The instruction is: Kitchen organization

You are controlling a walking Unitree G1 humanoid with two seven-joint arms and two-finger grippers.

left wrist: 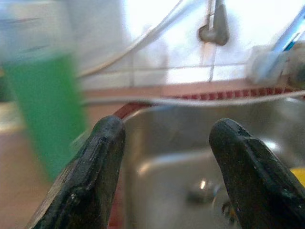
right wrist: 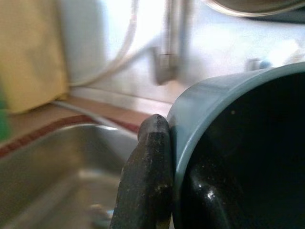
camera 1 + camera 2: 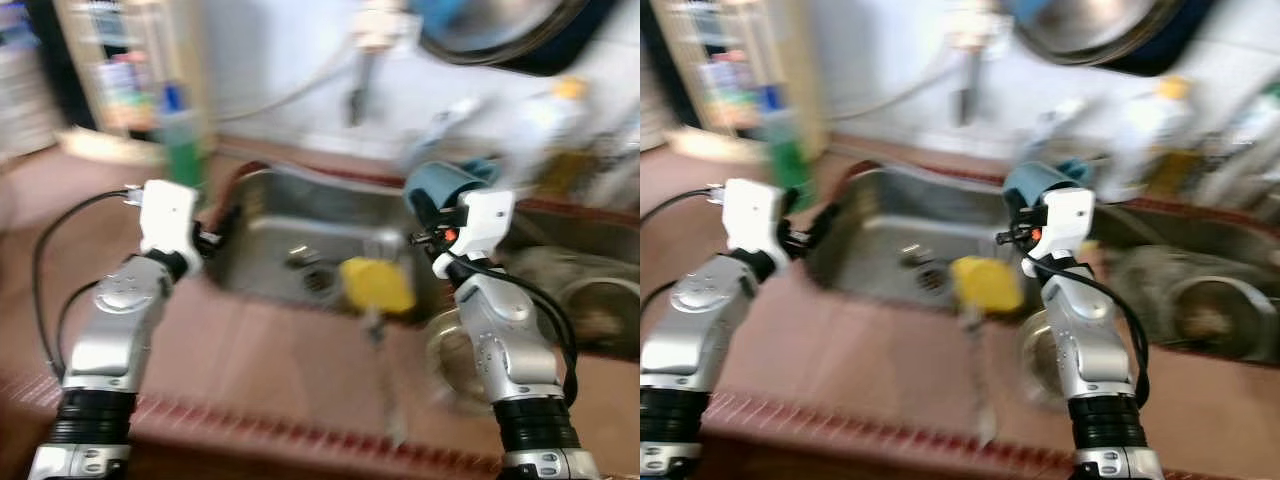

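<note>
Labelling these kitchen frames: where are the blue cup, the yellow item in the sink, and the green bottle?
blue cup [image 2: 224,102], right wrist view, outer wall near rim.
yellow item [image 3: 377,283], left eye view, middle.
green bottle [image 1: 45,109], left wrist view, body.

Blurred: right gripper [image 3: 1025,205] holds blue cup [image 3: 1035,185] over steel sink [image 3: 890,235]; perhaps yellow sponge [image 3: 985,283] at rim.

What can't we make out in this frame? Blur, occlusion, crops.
- Bottles behind the sink: motion blur in both eye views, labels unreadable.
- Yellow thing in the sink: blurred, identity unclear.
- Right pincer on the blue cup: the cup wall hides most of the inner finger in the right wrist view.
- Green bottle: smeared in the left wrist view.
</note>
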